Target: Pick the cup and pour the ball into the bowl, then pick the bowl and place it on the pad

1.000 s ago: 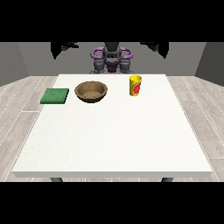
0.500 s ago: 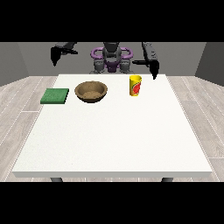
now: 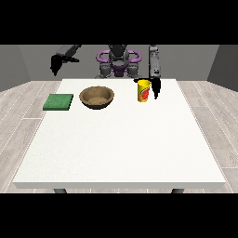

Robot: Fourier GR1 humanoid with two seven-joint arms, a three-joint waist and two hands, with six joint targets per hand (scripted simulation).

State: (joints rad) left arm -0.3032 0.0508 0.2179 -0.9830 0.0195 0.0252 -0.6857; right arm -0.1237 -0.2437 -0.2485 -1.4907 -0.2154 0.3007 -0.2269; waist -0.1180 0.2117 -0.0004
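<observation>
The yellow cup [image 3: 143, 89] was seen upright near the far edge of the white counter [image 3: 121, 148], toward its far right corner. The wooden bowl [image 3: 96, 97] was set beside it toward the middle of that edge, and the green pad [image 3: 58, 102] lay near the far left corner. This row suited the order of the task: cup over bowl, then bowl onto pad. No ball could be made out; it was presumably hidden inside the cup.

The hand at the view's right [image 3: 155, 88] was held low, just beside the cup, apparently positioned for a side grasp; whether it touched the cup, or how its fingers lay, could not be told. The hand at the view's left [image 3: 56, 63] was held raised beyond the counter's far left corner, well apart from everything, its state equally unclear.
</observation>
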